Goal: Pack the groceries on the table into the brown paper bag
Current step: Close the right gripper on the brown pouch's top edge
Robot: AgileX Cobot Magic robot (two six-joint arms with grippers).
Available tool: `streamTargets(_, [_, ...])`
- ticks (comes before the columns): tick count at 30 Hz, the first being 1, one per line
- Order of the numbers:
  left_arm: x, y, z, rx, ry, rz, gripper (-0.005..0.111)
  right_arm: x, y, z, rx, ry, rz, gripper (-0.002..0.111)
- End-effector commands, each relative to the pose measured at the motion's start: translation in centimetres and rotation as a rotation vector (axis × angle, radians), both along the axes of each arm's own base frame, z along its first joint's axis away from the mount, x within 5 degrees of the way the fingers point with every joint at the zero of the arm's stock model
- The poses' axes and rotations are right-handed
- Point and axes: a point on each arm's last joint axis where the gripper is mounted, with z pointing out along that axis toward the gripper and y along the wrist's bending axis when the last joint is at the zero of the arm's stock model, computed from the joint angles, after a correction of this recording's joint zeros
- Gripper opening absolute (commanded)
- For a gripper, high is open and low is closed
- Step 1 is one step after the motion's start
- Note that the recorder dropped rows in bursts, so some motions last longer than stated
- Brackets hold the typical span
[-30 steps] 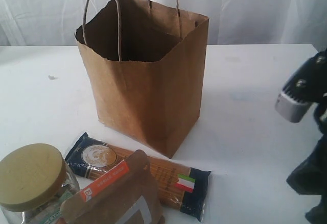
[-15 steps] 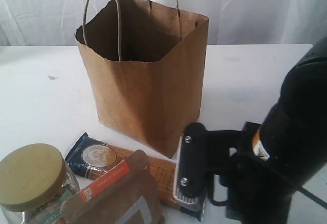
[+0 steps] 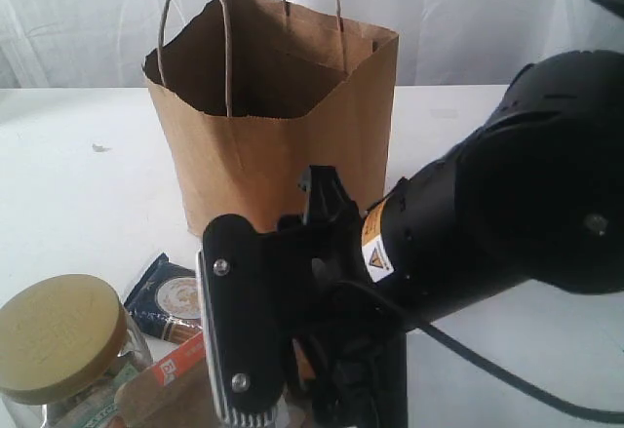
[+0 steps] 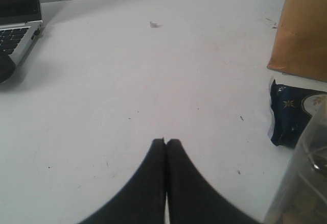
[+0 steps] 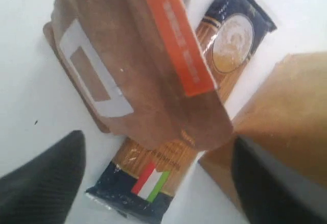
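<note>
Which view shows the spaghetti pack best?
Right wrist view: the spaghetti pack shows both blue ends and its flag label, its middle under the orange-labelled pouch. The exterior view shows one blue end beside the right arm; the left wrist view, a blue corner.

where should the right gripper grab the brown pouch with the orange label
Probably across its width at the plain end, coming from above: the orange-labelled brown pouch lies face-up over the spaghetti pack, side edges exposed, and the open right gripper straddles that end.

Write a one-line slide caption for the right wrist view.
Right gripper, jaws open, above the orange-labelled brown pouch overlapping the spaghetti pack beside the brown paper bag.
</note>
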Motion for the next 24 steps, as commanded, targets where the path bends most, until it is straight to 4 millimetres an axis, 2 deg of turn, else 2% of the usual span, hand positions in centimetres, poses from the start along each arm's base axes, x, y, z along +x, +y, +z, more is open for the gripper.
streamTargets(1, [0.0,0.0,-0.1,-0.009,-0.005,-0.005,0.0,-0.4,1.8,0.9,0.127,-0.114,0.083,0.083])
streamTargets(3, [0.0,0.0,-0.1,-0.009,-0.005,-0.005,0.0,-0.1,2.5,0.6,0.151,-0.151,0.108,0.083])
streamTargets(8, [0.0,0.0,-0.1,-0.009,-0.005,-0.005,0.0,0.6,3.9,-3.2,0.023,-0.07,0.114,0.083])
streamTargets(10, [0.0,0.0,-0.1,-0.009,-0.005,-0.005,0.0,0.7,4.1,-3.8,0.009,-0.05,0.109,0.083])
streamTargets(13, [0.0,0.0,-0.1,-0.009,-0.005,-0.005,0.0,0.3,4.4,-4.9,-0.005,0.061,0.071,0.083])
streamTargets(16, [0.0,0.0,-0.1,-0.009,-0.005,-0.005,0.0,-0.3,4.6,-7.2,-0.094,0.22,0.041,0.083])
streamTargets(20, [0.0,0.0,-0.1,-0.009,-0.005,-0.005,0.0,-0.2,4.9,-8.6,-0.134,0.243,0.038,0.083])
streamTargets(21, [0.0,0.0,-0.1,-0.009,-0.005,-0.005,0.0,-0.1,5.0,-8.9,-0.135,0.244,0.032,0.082])
streamTargets(23, [0.0,0.0,-0.1,-0.009,-0.005,-0.005,0.0,-0.1,5.0,-8.7,-0.114,0.274,-0.045,0.072])
streamTargets(24, [0.0,0.0,-0.1,-0.009,-0.005,-0.005,0.0,-0.1,5.0,-8.5,-0.1,0.294,-0.098,0.061])
